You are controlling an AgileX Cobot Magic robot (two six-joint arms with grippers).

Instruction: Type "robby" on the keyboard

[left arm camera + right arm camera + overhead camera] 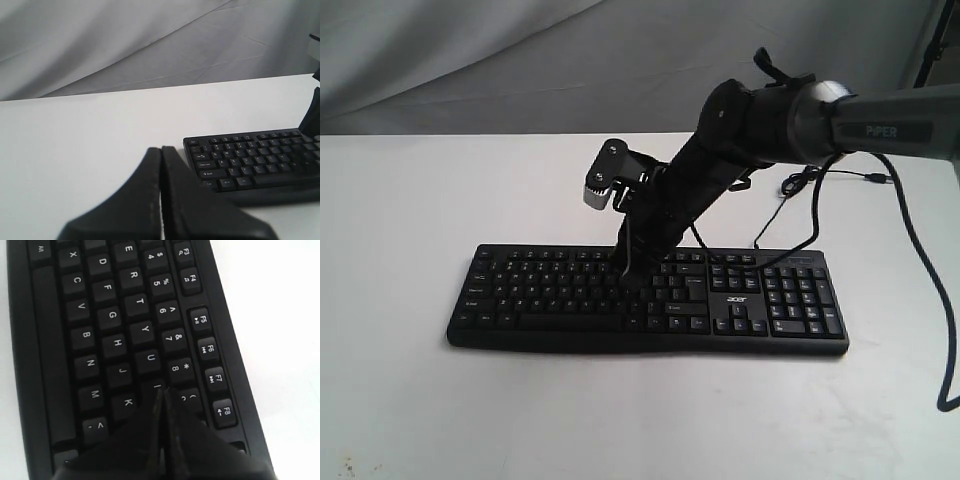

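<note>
The black keyboard lies flat across the middle of the white table, its number pad and "acer" logo at the right end. My right gripper is shut with nothing held and points down onto the letter keys right of centre. In the right wrist view its tips meet at the edge of the I key, beside the 9 key; whatever lies under the fingers is hidden. My left gripper is shut and empty, over bare table beside the keyboard's Esc and Ctrl end.
The keyboard's thin black cable loops over the table behind the number pad. The right arm slants in from the upper right, above the keyboard's right half. A grey cloth backdrop hangs behind the table.
</note>
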